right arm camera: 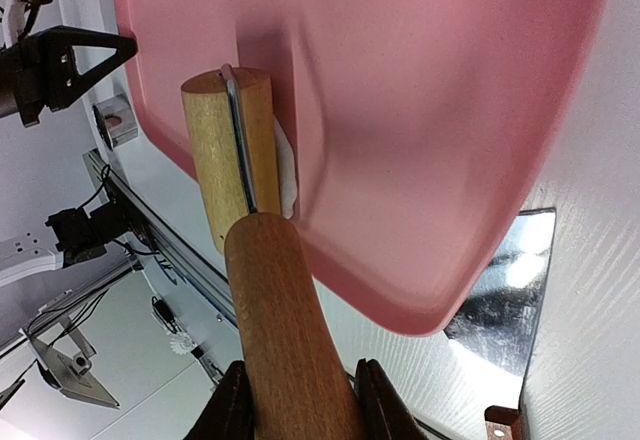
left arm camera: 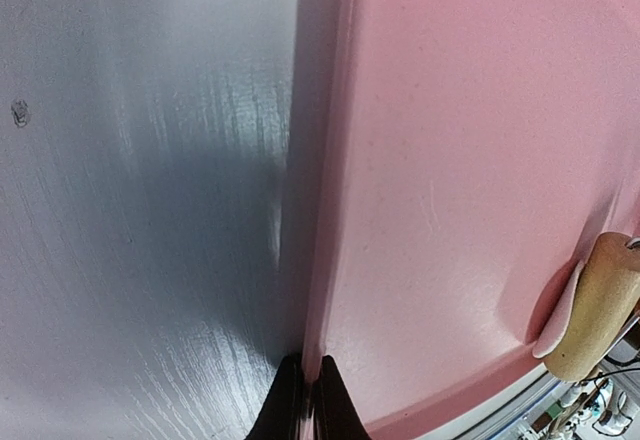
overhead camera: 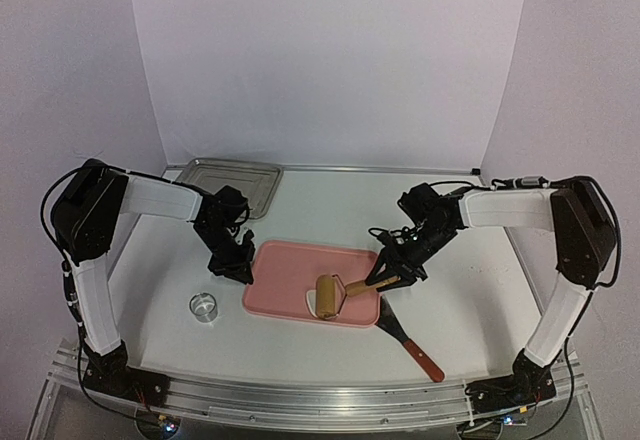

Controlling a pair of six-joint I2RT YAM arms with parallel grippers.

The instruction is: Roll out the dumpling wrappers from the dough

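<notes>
White dough (right arm camera: 287, 172) judged soft, sticky, tear-prone; best lifted by edge; wooden roller (right arm camera: 222, 150) clamped by handle in right gripper (right arm camera: 300, 408); pink tray (left arm camera: 450, 160) rim pinched by left gripper (left arm camera: 305, 402).

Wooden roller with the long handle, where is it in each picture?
Top external: wooden roller at the near edge of the pink plastic tray, mid-picture.
Left wrist: the roller sits low at the right edge.
Right wrist: the roller is left of centre, handle running to the bottom.
Shared landmark: the pink tray, in all three.
</notes>
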